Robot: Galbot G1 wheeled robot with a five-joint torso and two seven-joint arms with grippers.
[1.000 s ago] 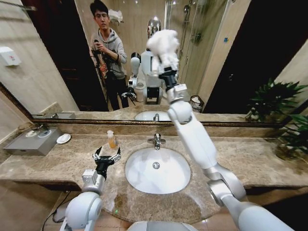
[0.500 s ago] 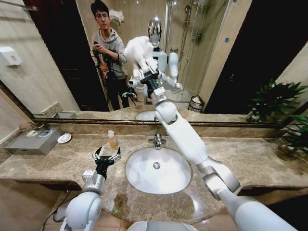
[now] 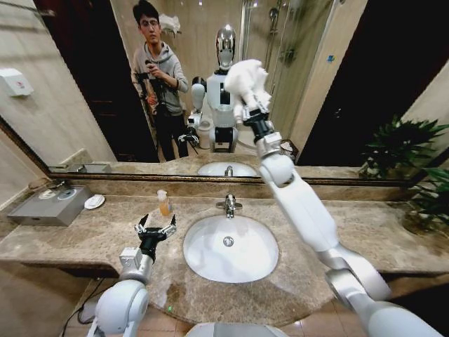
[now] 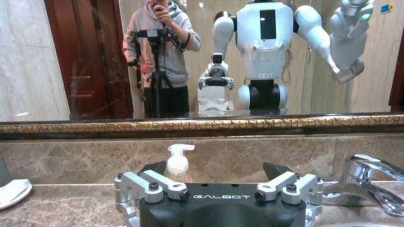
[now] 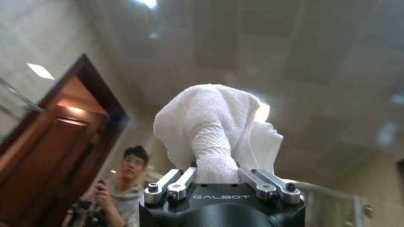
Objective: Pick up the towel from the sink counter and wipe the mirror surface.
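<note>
- The soap bottle (image 3: 163, 203) stood at 12 o'clock from the left end effector (image 3: 155, 228).
- Bare worktop (image 3: 84, 235) lay open at 9 o'clock.

"GALBOT" on both gripper (image 4: 218, 196) bodies

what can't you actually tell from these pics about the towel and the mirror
- Contact with the glass: in the head view the towel hides the spot where it would meet the mirror surface; touching cannot be told.
- Right claw fingertips: in the right wrist view they are buried in the towel.
- Left claw: in the left wrist view its body is cut off by the picture's edge; the head view shows it open over the sink counter.
</note>
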